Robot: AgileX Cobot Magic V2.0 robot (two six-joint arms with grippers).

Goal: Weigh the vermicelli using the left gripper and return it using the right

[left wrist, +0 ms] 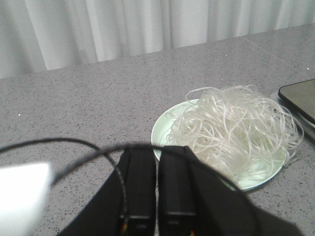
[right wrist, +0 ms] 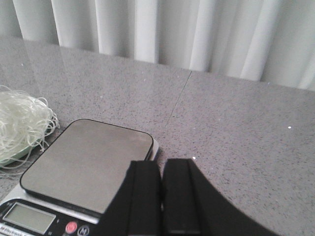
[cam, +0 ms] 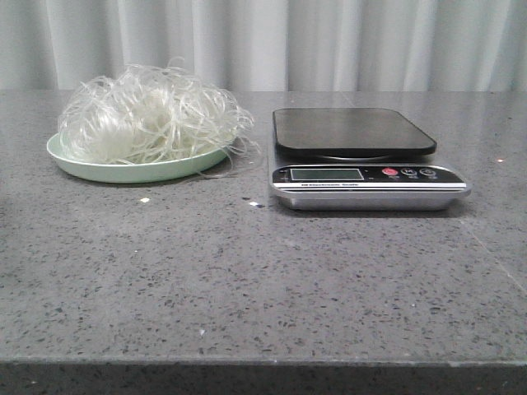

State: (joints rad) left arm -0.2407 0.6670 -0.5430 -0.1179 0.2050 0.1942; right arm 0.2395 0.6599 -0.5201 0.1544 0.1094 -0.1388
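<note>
The vermicelli (cam: 148, 115), a fluffy nest of thin translucent white strands, lies on a round pale green plate (cam: 123, 171) at the back left of the table. It also shows in the left wrist view (left wrist: 236, 130) and at the edge of the right wrist view (right wrist: 19, 123). A digital kitchen scale (cam: 354, 132) with a dark platform stands to the right of the plate, with nothing on it. My left gripper (left wrist: 157, 148) is shut and empty, short of the plate. My right gripper (right wrist: 161, 162) is shut and empty, beside the scale (right wrist: 88, 162). Neither gripper shows in the front view.
The table is grey speckled stone (cam: 247, 280) with a white curtain (cam: 329, 41) behind it. The scale's display and buttons (cam: 362, 174) face the front. A few small crumbs (cam: 145, 200) lie in front of the plate. A black cable (left wrist: 59, 142) crosses the left wrist view.
</note>
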